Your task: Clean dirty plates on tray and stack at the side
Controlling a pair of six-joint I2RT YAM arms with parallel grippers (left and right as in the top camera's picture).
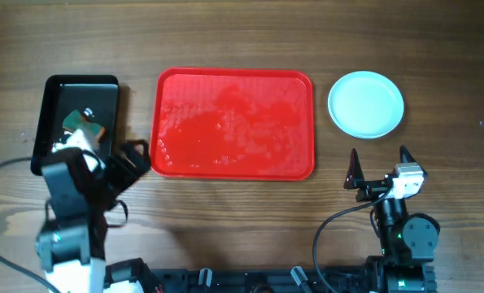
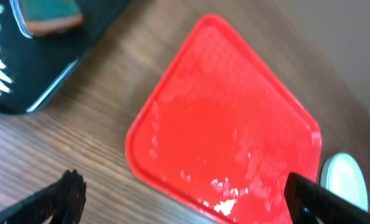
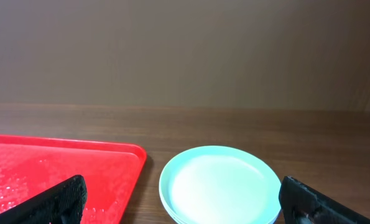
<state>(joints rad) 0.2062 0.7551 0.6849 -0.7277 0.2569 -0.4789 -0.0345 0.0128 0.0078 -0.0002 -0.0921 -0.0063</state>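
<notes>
Red plastic lies bare across the tray (image 1: 235,122), filmed with wet streaks and droplets and carrying no plates. The pale blue-white plates (image 1: 366,104) sit on the wooden table (image 1: 242,32) just right of the tray, apart from its rim. The right wrist view hints at a second rim beneath the top one, but I cannot count them.

The right gripper (image 1: 378,155) hangs near the stack, on its near side, jaws spread wide and empty. The left gripper (image 2: 183,183) is also spread wide and empty, near the tray's left end. Beside it is the black tray (image 1: 58,89), where a green-topped sponge (image 1: 83,122) rests.

The work looks essentially done, so the step in hand is probably drawing clear. To do that well, each arm should lift before it travels. The right arm should back off towards the near side rather than sweep sideways, so no finger clips the stack's rim. The left arm should stay clear of the sponge and both trays.
</notes>
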